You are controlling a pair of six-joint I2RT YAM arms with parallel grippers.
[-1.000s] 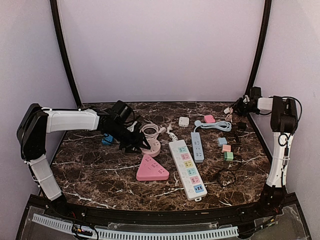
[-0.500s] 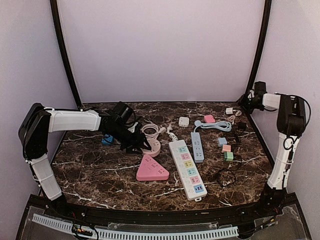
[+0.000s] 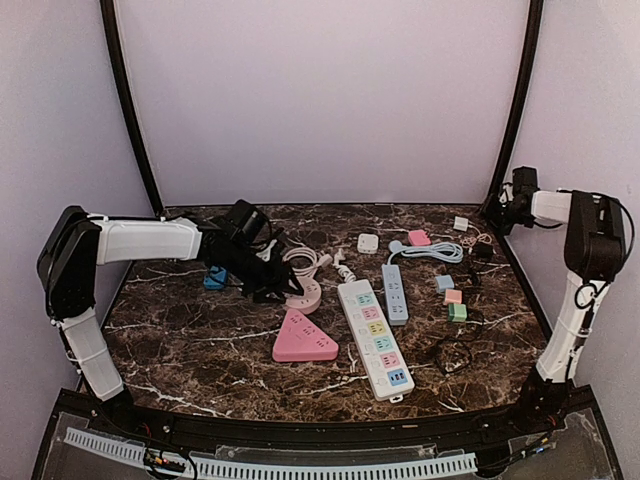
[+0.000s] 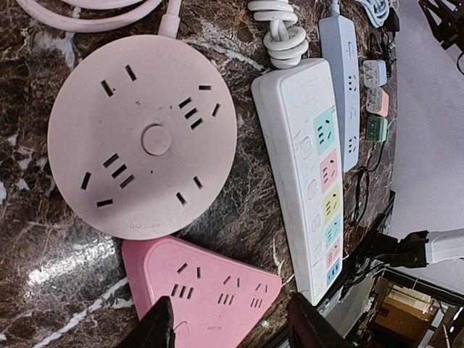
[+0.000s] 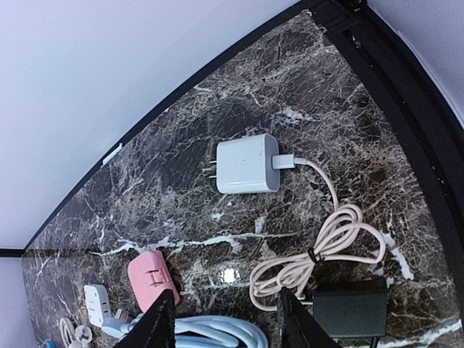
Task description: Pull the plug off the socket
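Left gripper (image 4: 229, 312) hangs with its fingers spread and empty just above the round pink socket (image 4: 141, 138), whose slots are unoccupied. Beside that socket lie the pink triangular socket (image 4: 199, 290) and the white power strip (image 4: 304, 174). The right gripper (image 5: 226, 301), fingers likewise apart and gripping nothing, hovers at the far right corner of the marble table (image 3: 180, 340). Near it the white plug (image 5: 246, 164) lies on its side, prongs free, its pinkish cable (image 5: 319, 254) coiled alongside.
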